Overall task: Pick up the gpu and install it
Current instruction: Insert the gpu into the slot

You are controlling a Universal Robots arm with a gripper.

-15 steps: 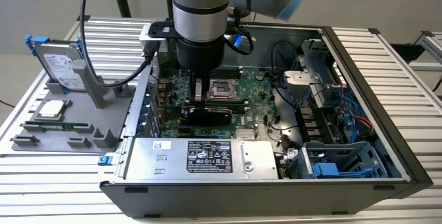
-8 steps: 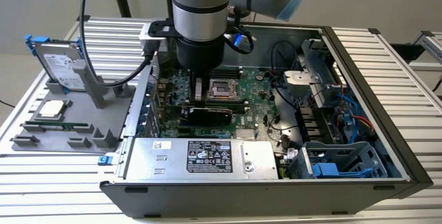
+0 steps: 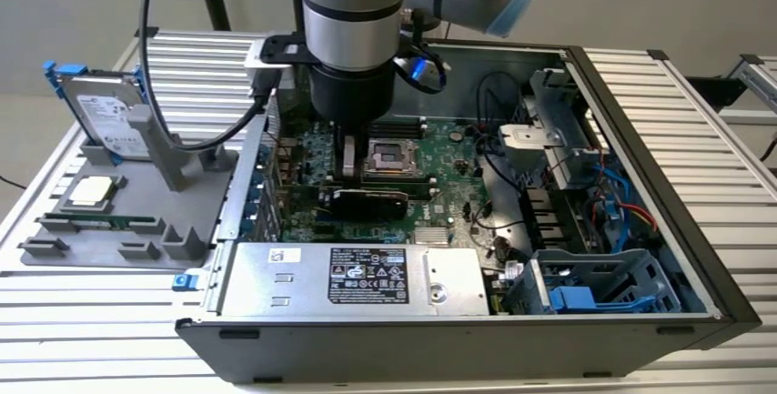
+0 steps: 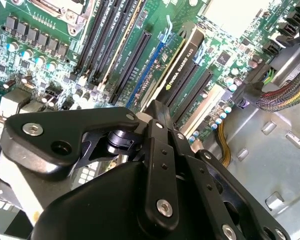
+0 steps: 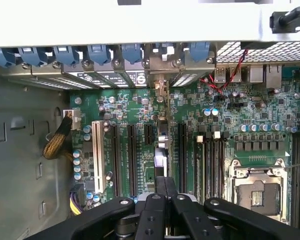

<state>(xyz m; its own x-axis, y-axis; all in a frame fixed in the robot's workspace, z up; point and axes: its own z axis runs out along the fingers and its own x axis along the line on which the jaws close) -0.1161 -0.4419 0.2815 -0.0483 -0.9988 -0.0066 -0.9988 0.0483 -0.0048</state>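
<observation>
The gpu point(image 3: 370, 201), a green card with a black cooler, stands on edge in a motherboard slot inside the open computer case point(image 3: 631, 94). In the second wrist view its black cooler face point(image 4: 184, 62) runs along the slot. In the first wrist view the gpu point(image 5: 161, 145) is seen edge-on, its bracket end reaching the case's rear wall. My gripper point(image 3: 352, 174) comes straight down onto the card's top edge, and in both wrist views the fingers point(image 5: 164, 179) point(image 4: 157, 107) meet tightly over it, shut on the gpu.
A grey holder point(image 3: 73, 253) on the exterior view's left carries a hard drive with blue rails point(image 3: 109, 116), a processor chip point(image 3: 91, 191) and a memory stick point(image 3: 97, 222). Inside the case are the power supply point(image 3: 352, 276), the processor socket point(image 3: 395, 157), cables point(image 3: 498, 153) and a blue drive cage point(image 3: 595, 285).
</observation>
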